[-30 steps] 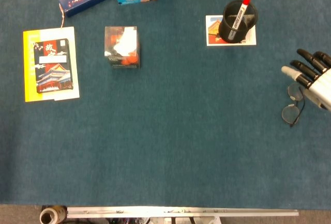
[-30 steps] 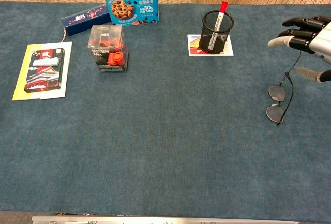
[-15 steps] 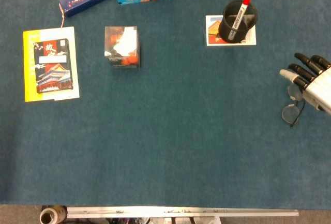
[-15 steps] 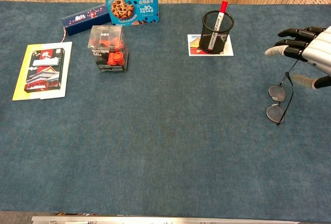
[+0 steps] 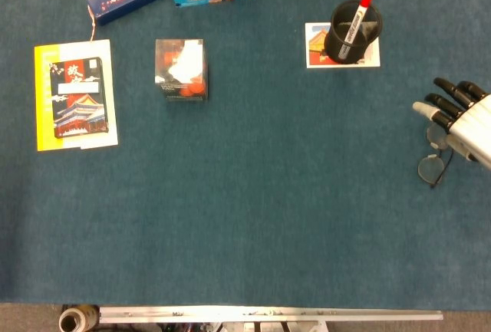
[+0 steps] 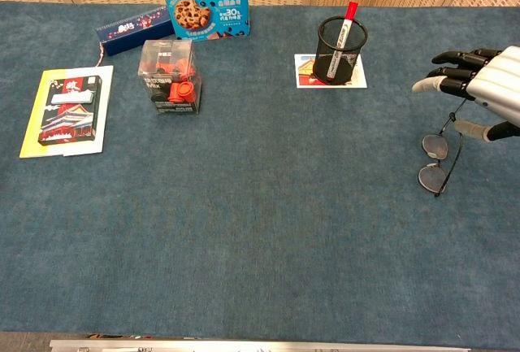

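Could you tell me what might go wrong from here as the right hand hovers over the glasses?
1. The right hand hangs over the glasses with fingers spread; the thin wire frame lies flat on the blue cloth, so the fingers may slide off it or snag the fabric.
2. Pressing down on the lenses could bend the frame or smudge them.
3. The glasses lie near the table's right edge; a nudge could push them further out, perhaps off the table.

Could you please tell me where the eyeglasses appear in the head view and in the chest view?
Head view: the eyeglasses lie at the right edge, partly under the right hand.
Chest view: the eyeglasses lie at right, below that hand.
Shared landmark: the black mesh pen cup.
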You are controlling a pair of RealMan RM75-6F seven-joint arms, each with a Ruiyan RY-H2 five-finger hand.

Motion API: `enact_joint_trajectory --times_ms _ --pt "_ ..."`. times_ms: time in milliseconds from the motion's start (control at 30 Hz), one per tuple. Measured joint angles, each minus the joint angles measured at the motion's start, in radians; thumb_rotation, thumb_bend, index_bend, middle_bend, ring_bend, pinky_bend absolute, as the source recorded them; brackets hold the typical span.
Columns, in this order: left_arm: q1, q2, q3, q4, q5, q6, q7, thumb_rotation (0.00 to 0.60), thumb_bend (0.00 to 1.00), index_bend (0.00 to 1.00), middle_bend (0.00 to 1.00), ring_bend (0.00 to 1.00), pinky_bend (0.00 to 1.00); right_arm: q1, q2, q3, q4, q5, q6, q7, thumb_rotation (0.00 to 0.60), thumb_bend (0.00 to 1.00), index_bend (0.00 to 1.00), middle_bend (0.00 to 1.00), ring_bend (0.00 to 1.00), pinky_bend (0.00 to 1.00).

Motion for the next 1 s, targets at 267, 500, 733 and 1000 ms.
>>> enact_joint_trajectory --times_ms 267,500,733,1000 --pt "0.0 0.0 0.001 0.0 0.002 0.0 0.0 0.6 0.52 0.52 0.52 0.5 0.63 -0.003 -0.008 -0.01 0.021 0.009 -0.008 0.003 0.6 0.29 0.24 0.29 0.14 0.29" --pt "0.0 0.001 0.002 -0.002 0.003 0.0 0.001 0.6 0.52 0.52 0.52 0.5 0.63 -0.007 -0.022 -0.02 0.049 0.014 -0.012 0.015 0.6 0.29 0.24 0.29 0.14 0.29" --pt "0.001 0.0 0.004 -0.002 0.005 0.001 0.005 0.6 0.52 0.52 0.53 0.5 0.63 -0.011 -0.04 -0.029 0.085 0.021 -0.015 0.036 0.6 0.29 0.24 0.29 0.14 0.29" --pt "-0.002 0.002 0.001 -0.003 0.003 -0.002 0.005 0.6 0.52 0.52 0.53 0.5 0.63 -0.015 -0.053 -0.038 0.111 0.026 -0.017 0.053 0.6 0.29 0.24 0.29 0.14 0.29"
